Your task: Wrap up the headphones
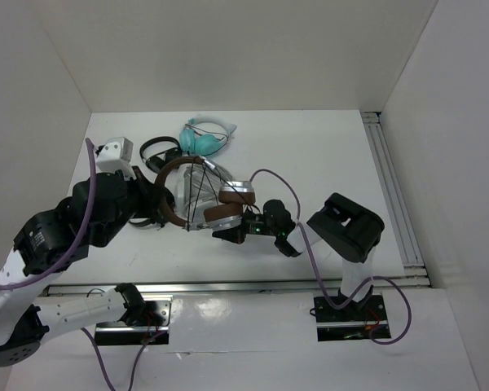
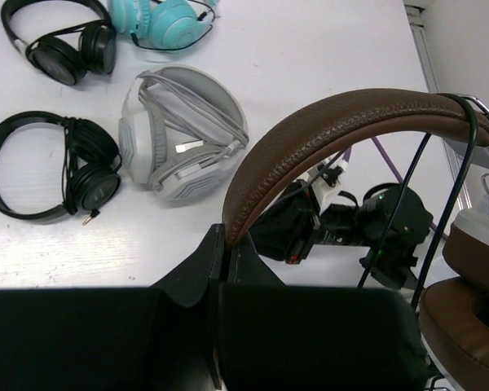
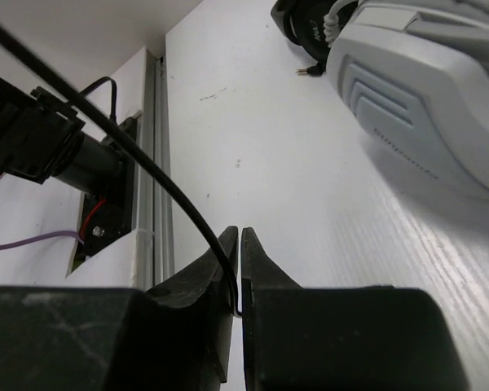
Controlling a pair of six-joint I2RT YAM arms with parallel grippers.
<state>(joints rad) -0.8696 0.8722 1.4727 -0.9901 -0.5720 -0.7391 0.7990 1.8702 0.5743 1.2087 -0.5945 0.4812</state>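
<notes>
The headphones (image 1: pixel 173 173) have a dark brown headband (image 2: pixel 326 122) and brown-and-silver earcups (image 1: pixel 228 204), and are held up over the table's middle. My left gripper (image 2: pixel 226 238) is shut on the headband's middle. The earcups (image 2: pixel 473 285) hang at the right of the left wrist view on thin wire yokes. My right gripper (image 3: pixel 240 238) sits just below the earcups (image 1: pixel 232 232). It is shut on the thin dark cable (image 3: pixel 147 163), which runs from the upper left down between its jaws.
A grey pair of headphones (image 2: pixel 179 138) lies under the brown pair. Two black pairs (image 2: pixel 49 163) (image 2: pixel 61 41) and a teal pair (image 2: pixel 163 20) lie toward the back left. A rail (image 1: pixel 391 187) runs along the right.
</notes>
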